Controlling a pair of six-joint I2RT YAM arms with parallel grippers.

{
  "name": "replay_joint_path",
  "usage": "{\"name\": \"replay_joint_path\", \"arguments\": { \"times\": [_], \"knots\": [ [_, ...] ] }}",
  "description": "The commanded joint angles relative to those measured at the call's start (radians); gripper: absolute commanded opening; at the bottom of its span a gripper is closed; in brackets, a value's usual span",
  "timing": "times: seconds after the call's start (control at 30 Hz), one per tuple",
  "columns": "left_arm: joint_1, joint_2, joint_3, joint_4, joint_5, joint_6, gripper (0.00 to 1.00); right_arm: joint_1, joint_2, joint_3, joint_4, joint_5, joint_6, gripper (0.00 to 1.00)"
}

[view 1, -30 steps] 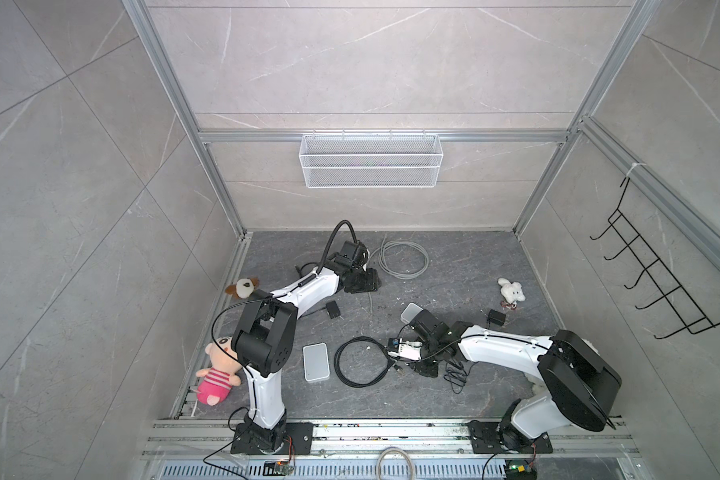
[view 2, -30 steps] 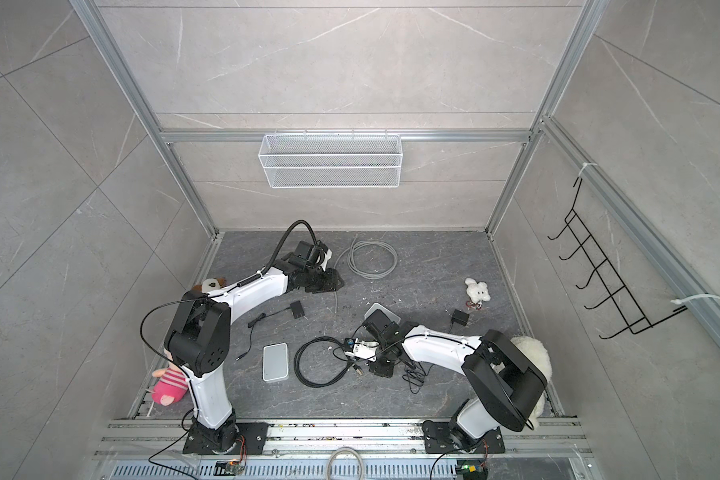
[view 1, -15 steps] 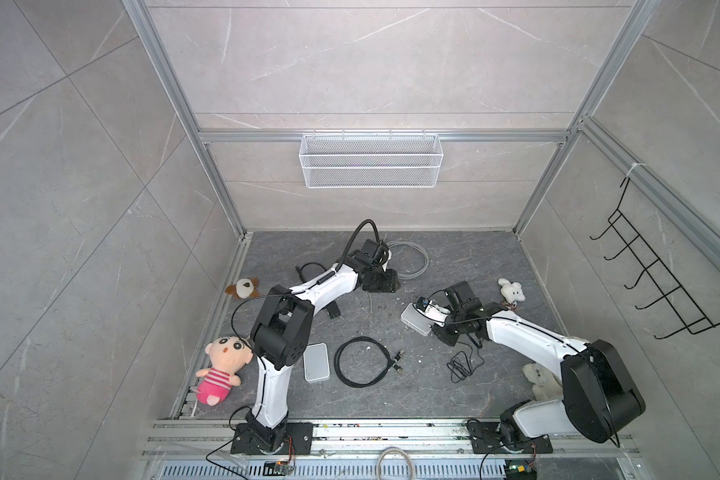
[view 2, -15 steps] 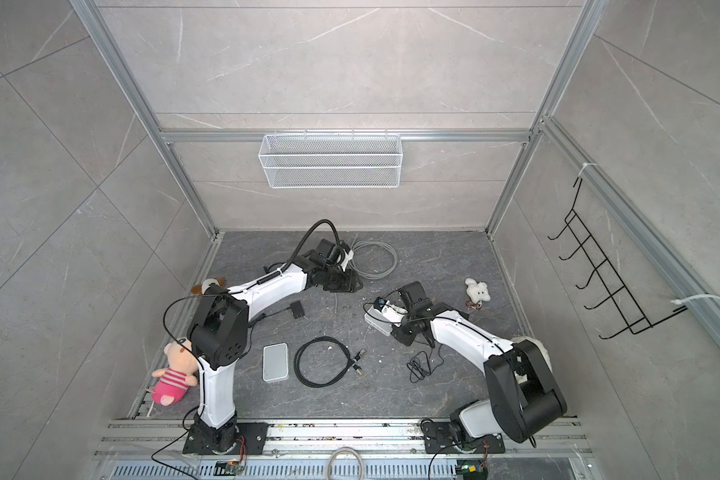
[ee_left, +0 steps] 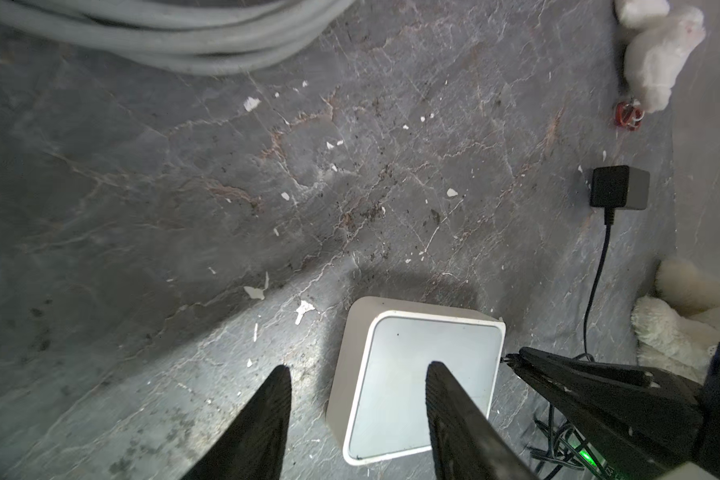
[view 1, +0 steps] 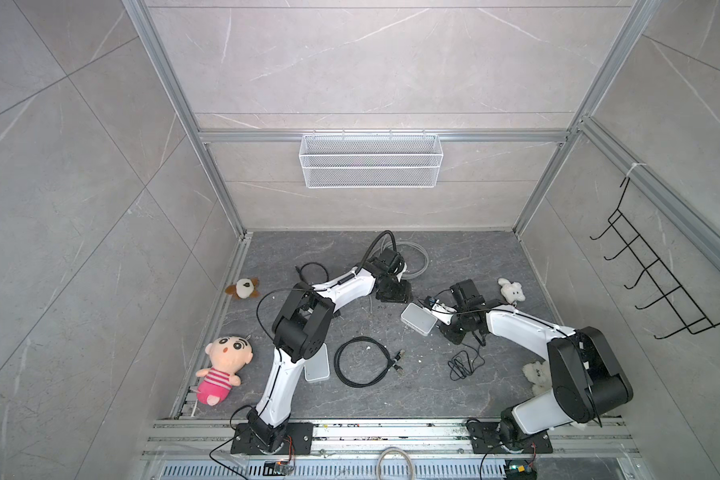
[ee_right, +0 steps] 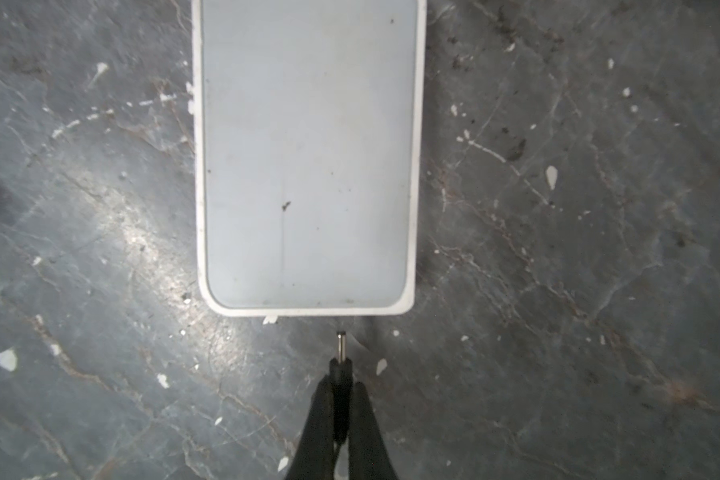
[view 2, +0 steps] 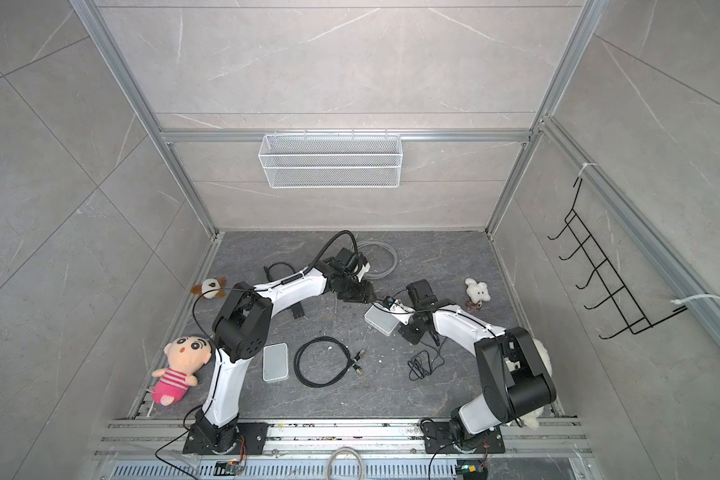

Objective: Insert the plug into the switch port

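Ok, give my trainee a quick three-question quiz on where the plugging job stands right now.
1. Fill in: the jaws of the left gripper stand ____.
2. True or false: the plug is already inside the white switch.
3. Which holds the plug? A) left gripper B) right gripper C) neither

Key: 1 open. 2 false; the right wrist view shows a gap between the plug tip and the switch edge. 3 B.

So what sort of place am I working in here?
Probably a lab test cell, not a real room: tile-look panels in an aluminium frame, robot bases bolted to a front rail, plush toys scattered.
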Motion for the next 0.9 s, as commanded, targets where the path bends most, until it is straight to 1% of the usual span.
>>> {"name": "replay_joint_path", "arguments": {
  "times": [0.0,0.2,0.47,0.7,0.87],
  "knots": [
    [-0.011,0.021,0.039,-0.036,0.036,0.035,0.51,-0.001,0.025,0.014,-0.006,-0.017,-0.024,0.03],
    [-0.038,0.024,0.029,-0.058,0.02,0.078,0.48,-0.001,0.046,0.039,-0.029,-0.046,-0.03,0.03],
    [-0.044,0.024,0.015,-0.056,0.013,0.074,0.45,0.001,0.067,0.062,-0.016,-0.053,-0.027,0.03],
    [-0.044,0.032,0.016,-0.058,0.038,0.087,0.42,0.001,0.09,0.1,-0.034,-0.079,-0.035,0.03],
    [-0.04,0.021,0.008,-0.085,0.052,0.103,0.41,0.004,0.09,0.127,-0.001,-0.12,-0.022,0.03]
  ]
}}
